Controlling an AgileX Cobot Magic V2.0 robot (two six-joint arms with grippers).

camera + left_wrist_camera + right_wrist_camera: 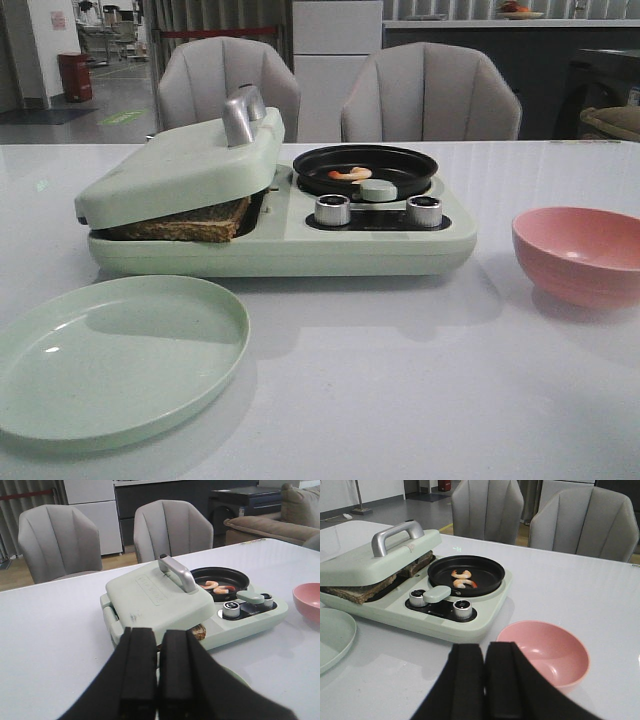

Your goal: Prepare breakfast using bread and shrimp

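Note:
The bread [190,224] lies in the pale green breakfast maker [300,245] under its nearly closed lid [180,170]; its brown crust also shows in the left wrist view [199,630] and the right wrist view [357,593]. Two curled orange-pink shrimp [349,174] lie in the black pan [400,160] on the maker's right side; they also show in the left wrist view [215,586] and the right wrist view [462,578]. My left gripper [158,665] is shut and empty, held back from the maker. My right gripper [485,680] is shut and empty, near the pink bowl. Neither gripper shows in the front view.
An empty pale green plate [110,360] lies front left of the maker. An empty pink bowl [582,254] stands to its right, also in the right wrist view [547,650]. Two silver knobs [333,209] are on the maker's front. Two grey chairs [430,95] stand behind the table.

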